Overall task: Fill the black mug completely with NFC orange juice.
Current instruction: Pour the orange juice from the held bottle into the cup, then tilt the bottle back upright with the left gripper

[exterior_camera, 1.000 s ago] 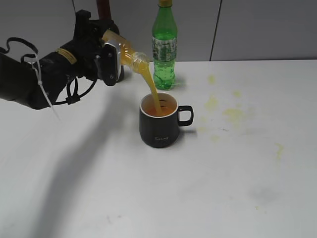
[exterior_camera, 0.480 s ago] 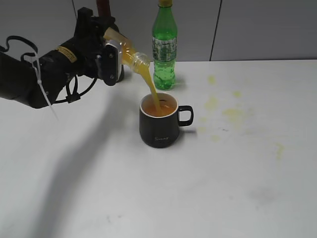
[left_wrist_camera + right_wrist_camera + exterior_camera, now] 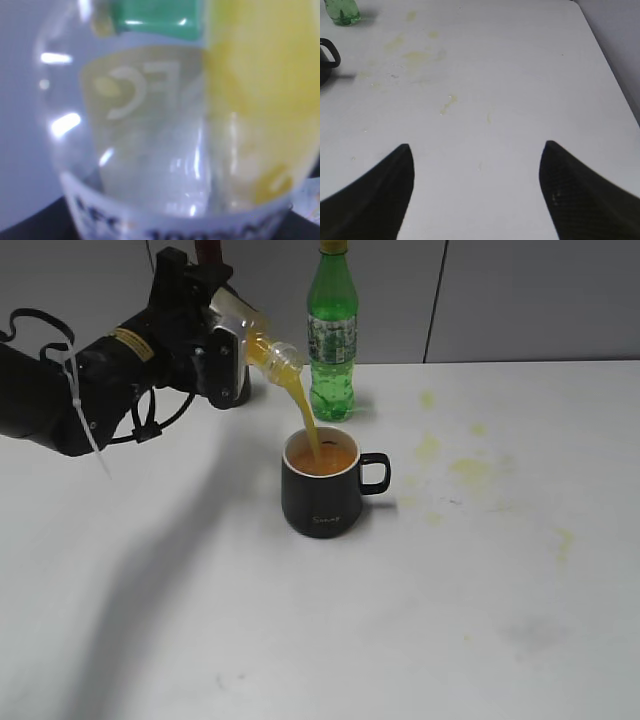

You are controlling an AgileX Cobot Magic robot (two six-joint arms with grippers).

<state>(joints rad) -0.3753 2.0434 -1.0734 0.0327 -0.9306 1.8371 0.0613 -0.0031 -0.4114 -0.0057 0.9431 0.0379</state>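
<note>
The black mug stands mid-table, handle to the right, its inside nearly full of orange juice; its handle shows at the left edge of the right wrist view. My left gripper is shut on the small clear NFC orange juice bottle, tilted neck-down to the right above the mug. A stream of juice falls from the neck into the mug. The bottle fills the left wrist view, blurred. My right gripper is open and empty over bare table at the right, out of the exterior view.
A tall green plastic bottle stands behind the mug, close to the tilted bottle's neck; it also shows in the right wrist view. A dark bottle neck rises behind my left arm. Yellow juice stains mark the table right of the mug.
My left gripper has lifted slightly and tipped the bottle steeper. The juice level in the mug has risen. The right arm has not visibly changed.
</note>
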